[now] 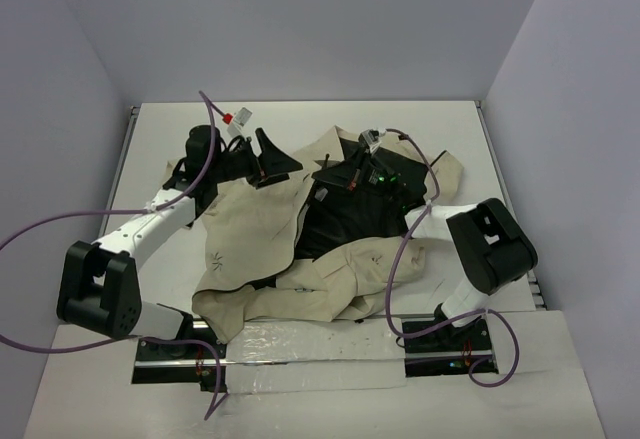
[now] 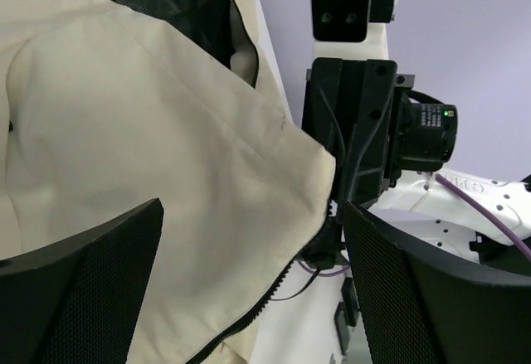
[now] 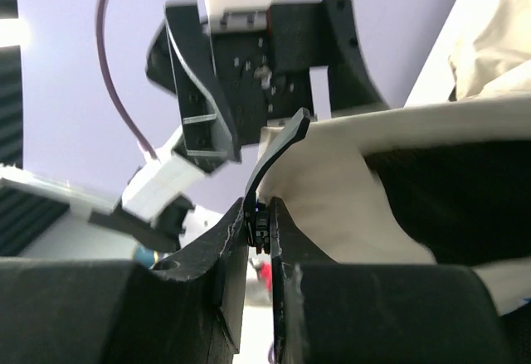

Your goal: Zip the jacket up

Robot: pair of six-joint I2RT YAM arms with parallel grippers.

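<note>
White table (image 1: 160, 139): left end effector (image 1: 278, 164) spread; right end effector (image 3: 261, 225) (elbow bent) pinching jacket (image 1: 250, 229) edge.

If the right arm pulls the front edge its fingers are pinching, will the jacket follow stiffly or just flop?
Probably floppy: the jacket lies in creased folds, so the pinched black edge strip would likely lift first. Its bunched sleeves may drag rather than slide.

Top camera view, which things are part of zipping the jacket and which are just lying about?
Job: jacket; its zipper teeth edge; right gripper, clamped on the jacket's dark edge; left gripper, open.
Just there: purple cables; table; shiny strip by the arm bases.
</note>
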